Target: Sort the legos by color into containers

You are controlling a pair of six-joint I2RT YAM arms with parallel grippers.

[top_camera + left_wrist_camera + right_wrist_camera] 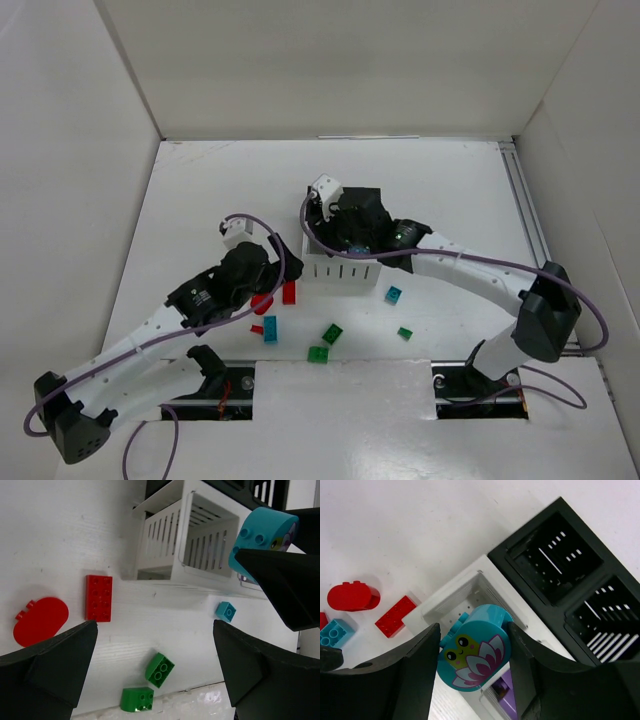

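My right gripper (pixel 474 632) is shut on a teal oval lego with a frog and flower picture (pixel 476 655). It hangs over the white slatted containers (pixel 465 591), seen from above as (pixel 340 272). One white container holds a purple piece (pixel 508 701). The black containers (pixel 555 560) stand behind. On the table lie a red oval (pixel 40 620), a red brick (pixel 99 597), two green legos (pixel 160 669) (pixel 136 699) and a small teal brick (pixel 226 611). My left gripper (pixel 155 630) hovers open above the red ones, holding nothing.
More loose legos lie in front of the white containers: a teal brick (pixel 270 329), a small red piece (pixel 257 328) and a green piece (pixel 404 333). White walls enclose the table on the left, back and right. A raised ledge (pixel 340 375) runs along the near edge.
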